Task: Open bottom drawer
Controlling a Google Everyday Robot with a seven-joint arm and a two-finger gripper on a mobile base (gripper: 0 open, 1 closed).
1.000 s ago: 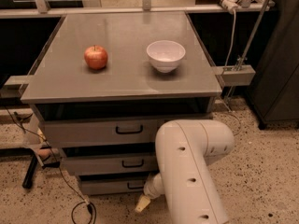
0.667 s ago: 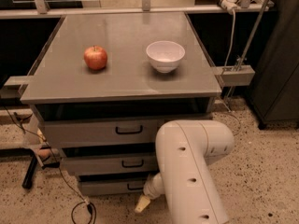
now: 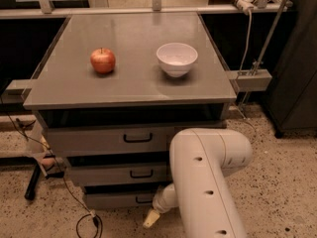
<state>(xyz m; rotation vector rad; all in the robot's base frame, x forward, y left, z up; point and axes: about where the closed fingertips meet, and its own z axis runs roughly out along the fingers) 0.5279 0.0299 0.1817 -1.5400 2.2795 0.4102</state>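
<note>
The bottom drawer (image 3: 111,200) is the lowest and smallest of three grey drawers. It sits low down at the near side of the grey cabinet, close to the floor. It looks shut, with its front tucked in under the drawer above it. Its little black handle (image 3: 142,200) is in the middle of the front, and the arm partly hides it. So I think the job is not done yet. The handle has to be grabbed and the drawer has to be pulled out toward us.

The claw (image 3: 151,217) is low down, just to the right of that handle and a bit nearer to us. Its pale tip points down to the left, toward the floor. It does not look like it is on the handle. I cannot tell if the claw is wide or closed. It does not seem to hold anything.

The big white arm (image 3: 208,182) fills the near right side. It bends down and to the left to reach the claw.

Above are the middle drawer (image 3: 104,174) and the top drawer (image 3: 84,141). Both look shut. On the flat cabinet top (image 3: 133,90) there is a red apple (image 3: 103,60) on the left and a white bowl (image 3: 177,59) on the right, well apart.
</note>
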